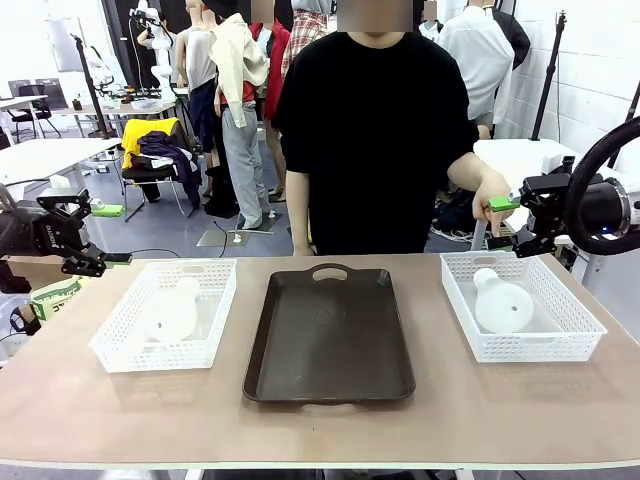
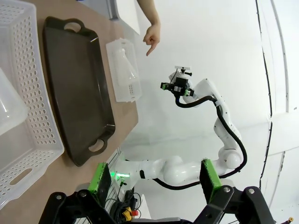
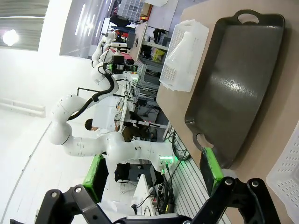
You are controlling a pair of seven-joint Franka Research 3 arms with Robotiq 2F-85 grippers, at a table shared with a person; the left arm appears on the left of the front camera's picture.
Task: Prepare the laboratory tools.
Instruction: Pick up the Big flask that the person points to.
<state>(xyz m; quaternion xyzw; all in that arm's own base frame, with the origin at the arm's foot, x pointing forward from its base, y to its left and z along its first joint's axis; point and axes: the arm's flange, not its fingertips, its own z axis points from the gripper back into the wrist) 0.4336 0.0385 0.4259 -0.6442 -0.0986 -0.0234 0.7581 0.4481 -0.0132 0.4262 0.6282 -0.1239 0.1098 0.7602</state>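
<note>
Neither flask has been lifted yet. The left flask (image 1: 170,315) lies on its side in the left basket (image 1: 120,352), and the right flask (image 1: 503,305) lies the same way in the right basket (image 1: 582,335). The bare tray (image 1: 330,350) sits between them on the tabletop (image 1: 450,420). The person's hand (image 1: 490,195) points down over the far edge of the right basket, so that flask looks like the one to fetch first. To do it well, the right jaws should come down from above, clear of the basket wall, and close across the narrow neck rather than the wide base, which would likely slip. The flask should then be lifted clear of the rim before it is carried across, and set upright on the tray. The right jaws hang wide apart above the right basket's far corner, just beside the hand, holding and touching nothing. The left jaws, equally wide and empty, hover beyond the left basket's outer edge, well apart from its flask.
</note>
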